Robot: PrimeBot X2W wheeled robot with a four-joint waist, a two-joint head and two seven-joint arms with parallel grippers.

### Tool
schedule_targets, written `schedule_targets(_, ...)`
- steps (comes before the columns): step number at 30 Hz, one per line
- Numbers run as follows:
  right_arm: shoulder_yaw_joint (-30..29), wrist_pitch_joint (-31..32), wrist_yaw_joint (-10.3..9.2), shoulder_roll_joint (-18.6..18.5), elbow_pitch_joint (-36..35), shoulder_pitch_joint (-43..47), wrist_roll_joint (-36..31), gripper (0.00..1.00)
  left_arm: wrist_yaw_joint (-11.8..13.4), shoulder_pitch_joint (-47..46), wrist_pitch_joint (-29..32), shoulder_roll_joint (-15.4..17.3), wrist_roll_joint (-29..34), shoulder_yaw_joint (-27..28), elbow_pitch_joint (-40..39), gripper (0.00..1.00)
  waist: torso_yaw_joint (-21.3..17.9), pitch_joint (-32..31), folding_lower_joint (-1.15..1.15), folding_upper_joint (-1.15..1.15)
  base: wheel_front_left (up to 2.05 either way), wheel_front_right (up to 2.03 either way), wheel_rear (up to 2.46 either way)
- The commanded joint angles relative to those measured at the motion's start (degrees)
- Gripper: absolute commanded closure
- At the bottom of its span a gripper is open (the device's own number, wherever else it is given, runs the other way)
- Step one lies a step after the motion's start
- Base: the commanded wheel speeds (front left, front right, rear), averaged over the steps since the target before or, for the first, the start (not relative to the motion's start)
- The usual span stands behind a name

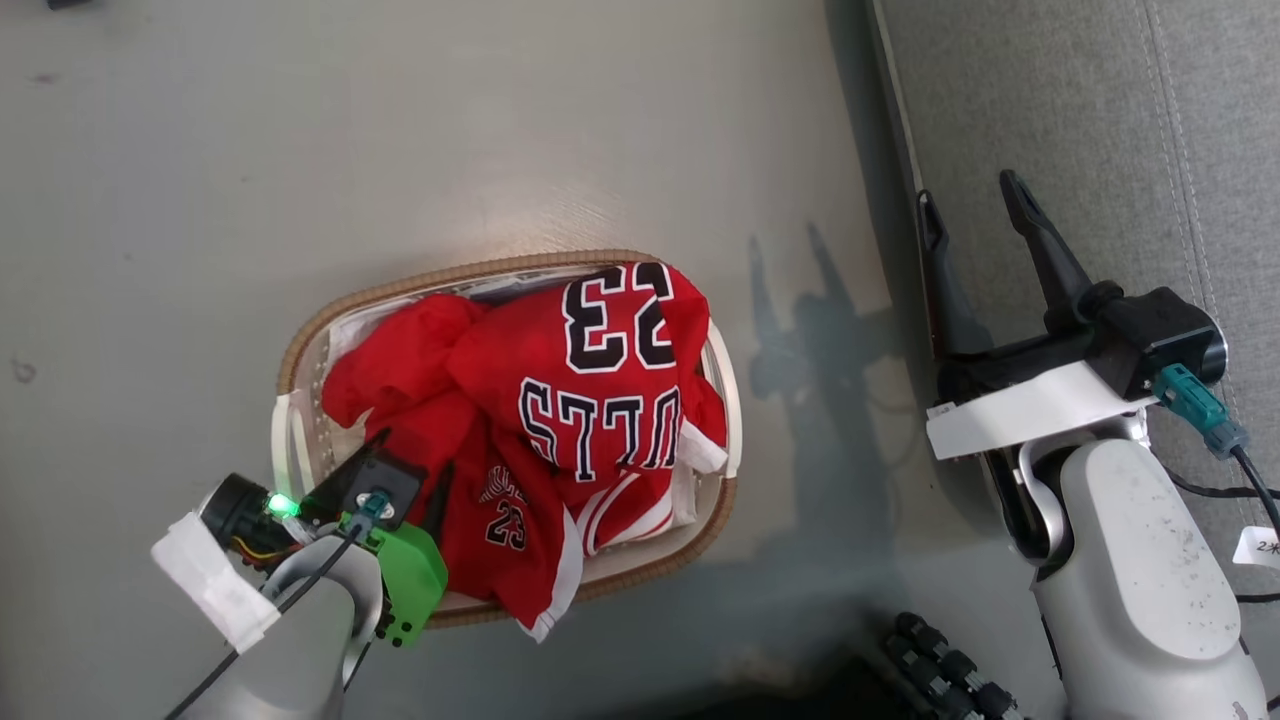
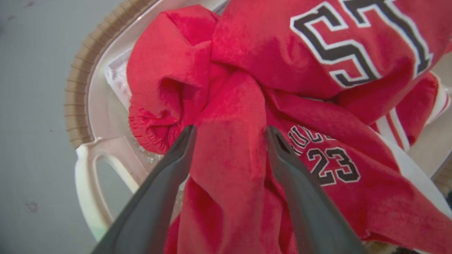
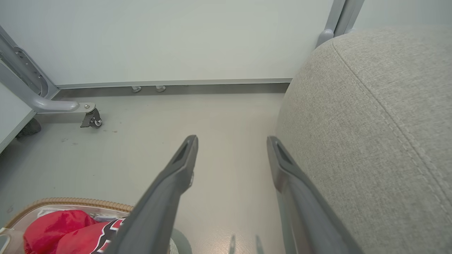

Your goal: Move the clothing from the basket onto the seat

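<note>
A pale grey floor [image 1: 300, 150] is seen, bounded by a white wall [image 3: 176, 35]; a grey metal frame [image 3: 46, 105] is carried on a small caster [image 3: 91, 120].

The basket [image 1: 480, 268] sits on the floor [image 1: 300, 150] at the middle of the head view. The clothing [image 1: 590, 400] is heaped in it, with 1 corner hanging over the rim at 5 o'clock. The seat [image 1: 1080, 120] lies at 2 o'clock from the basket, apart from it. The left gripper [image 1: 410, 455] is over the basket's 7 o'clock edge, its 2 fingers spread either side of a fold. The right gripper [image 1: 967, 190], fingers apart, hangs at 3 o'clock, at the seat's edge.
</note>
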Motion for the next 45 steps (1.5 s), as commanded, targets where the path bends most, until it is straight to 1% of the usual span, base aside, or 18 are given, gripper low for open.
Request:
schedule_targets(1, 0.24, -0.27, -0.06, -0.11, -0.45, -0.72, 0.39, 0.00, 0.23, -1.88, 0.03, 0.33, 0.98, -0.81, 1.44, 0.00, -1.67, 2.48, -0.01, 0.00, 0.00, 0.00, 0.00)
schedule_targets(7, 1.20, -0.27, -0.05, -0.09, -1.80, -1.74, 1.17, 0.00, 0.75, -7.02, 0.03, 0.33, 3.27, -2.95, 7.70, 0.00, -2.83, 5.45, -0.01, 0.00, 0.00, 0.00, 0.00)
schedule_targets(11, 2.03, -0.28, -0.06, -0.10, -2.41, -2.39, 1.97, 0.00, 2.10, -10.19, 0.24, 0.88, 4.72, -4.49, 11.09, 0.00, -3.62, 7.26, -0.01, 0.00, 0.00, 0.00, 0.00)
schedule_targets(15, 3.34, -0.28, -0.06, -0.11, -3.12, -3.13, 3.19, 0.00, 2.59, -13.17, 0.35, 1.00, 5.28, -5.20, 13.40, 0.00, -4.37, 8.60, -0.01, 0.00, 0.00, 0.00, 0.00)
schedule_targets(19, 4.15, -0.27, -0.06, -0.11, -3.55, -3.60, 4.25, 0.00, 2.31, -14.49, 0.70, 0.81, 4.88, -5.54, 14.93, 0.00, -4.88, 9.17, -0.01, 0.00, 0.00, 0.00, 0.00)
schedule_targets(20, 4.28, -0.28, -0.06, -0.11, -3.42, -3.78, 4.47, 0.00, 2.06, -14.51, 0.87, 0.73, 4.56, -5.52, 15.32, 0.09, -5.02, 9.12, -0.01, 0.00, 0.00, 0.00, 0.00)
schedule_targets(22, 4.33, -0.28, -0.06, -0.13, -3.21, -3.73, 5.07, 0.00, 1.80, -14.03, 0.85, 0.62, 5.00, -6.28, 15.83, 1.00, -5.31, 8.49, -0.01, 0.00, 0.00, 0.00, 0.00)
schedule_targets(26, 3.71, -0.28, -0.06, -0.11, -2.29, -3.47, 5.02, 0.00, 1.56, -12.59, 0.14, -0.40, 3.34, -5.81, 14.85, 1.00, -5.22, 6.20, -0.01, 0.00, 0.00, 0.00, 0.00)
schedule_targets(30, 3.38, -0.28, -0.06, -0.12, -1.28, -2.72, 4.68, 0.00, 1.14, -10.18, -0.07, -0.43, 2.40, -6.12, 10.47, 1.00, -4.56, 2.42, -0.01, 0.00, 0.00, 0.00, 0.00)
schedule_targets(33, 3.91, -0.28, -0.06, -0.11, -0.49, -2.41, 4.43, 0.00, 0.79, -7.02, -0.04, -0.78, -0.71, -3.73, 5.25, 1.00, -4.02, -1.06, -0.01, 0.00, 0.00, 0.00, 0.00)
schedule_targets(36, 4.66, -0.28, -0.06, -0.21, 0.65, -2.09, 3.83, 0.00, 0.48, -3.89, 0.02, -0.23, -1.86, -3.65, 1.84, 1.00, -3.41, -4.78, -0.01, 0.00, 0.00, 0.00, 0.00)
schedule_targets(38, 5.00, -0.28, -0.06, -0.15, 1.26, -1.72, 3.34, 0.00, 0.23, -1.95, 0.02, 0.01, -2.01, -3.91, 0.40, 1.00, -2.86, -7.37, -0.01, 0.00, 0.00, 0.00, 0.00)
schedule_targets(42, 5.47, -0.28, -0.06, -0.18, 2.59, -0.52, 3.32, 0.00, 0.12, 1.84, 0.02, -0.55, -3.11, -3.44, -2.71, 1.00, -1.76, -12.35, -0.01, 0.00, 0.00, 0.00, 0.00)
schedule_targets(45, 5.43, -0.28, -0.06, -0.18, 3.36, 0.77, 3.08, 0.00, 0.66, 4.79, 0.00, -0.99, -4.19, -2.33, -4.96, 1.00, -0.74, -15.76, -0.01, 0.00, 0.00, 0.00, 0.00)
